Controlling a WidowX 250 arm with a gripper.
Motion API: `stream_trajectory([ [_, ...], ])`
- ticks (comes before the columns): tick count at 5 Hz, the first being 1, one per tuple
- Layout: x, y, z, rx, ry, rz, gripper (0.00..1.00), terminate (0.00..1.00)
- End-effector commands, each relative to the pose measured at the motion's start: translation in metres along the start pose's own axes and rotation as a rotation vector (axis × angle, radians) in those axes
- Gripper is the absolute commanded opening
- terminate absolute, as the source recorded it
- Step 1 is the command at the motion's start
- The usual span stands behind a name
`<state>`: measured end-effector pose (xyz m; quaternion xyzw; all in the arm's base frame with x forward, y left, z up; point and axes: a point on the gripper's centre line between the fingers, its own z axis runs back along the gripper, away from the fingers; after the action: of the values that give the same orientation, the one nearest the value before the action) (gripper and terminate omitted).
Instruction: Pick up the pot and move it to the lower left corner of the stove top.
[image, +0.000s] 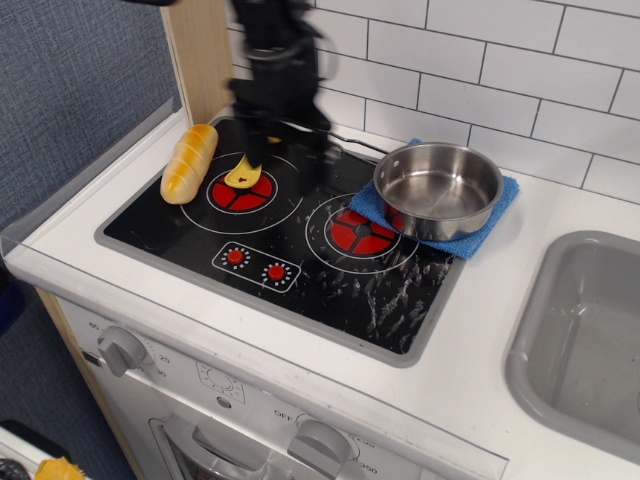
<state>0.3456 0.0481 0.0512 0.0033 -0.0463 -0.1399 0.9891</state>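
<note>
Above the stove top (300, 260) hangs a blurred end effector (280, 110), whether open or closed, I can't tell. The pot (437, 188) sits on a blue cloth (470, 235).

The pot (438, 188) is a small, round, shiny steel pan with straight shallow sides, standing upright and empty toward the counter's back edge, over the back right corner of the stove top (290, 250). Its thin wire handle runs left along the back edge. The stove top is glossy black, grey-rimmed, white-scuffed, occupying the counter's left half.
</note>
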Motion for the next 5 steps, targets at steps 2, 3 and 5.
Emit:
stream_trajectory([
  [2,0.029,-0.101,0.031,-0.105,-0.155,-0.377,1.00,0.00],
  [3,0.038,-0.088,0.019,-0.150,-0.166,-0.452,1.00,0.00],
  [5,0.038,-0.078,-0.002,-0.221,-0.149,-0.455,1.00,0.00],
])
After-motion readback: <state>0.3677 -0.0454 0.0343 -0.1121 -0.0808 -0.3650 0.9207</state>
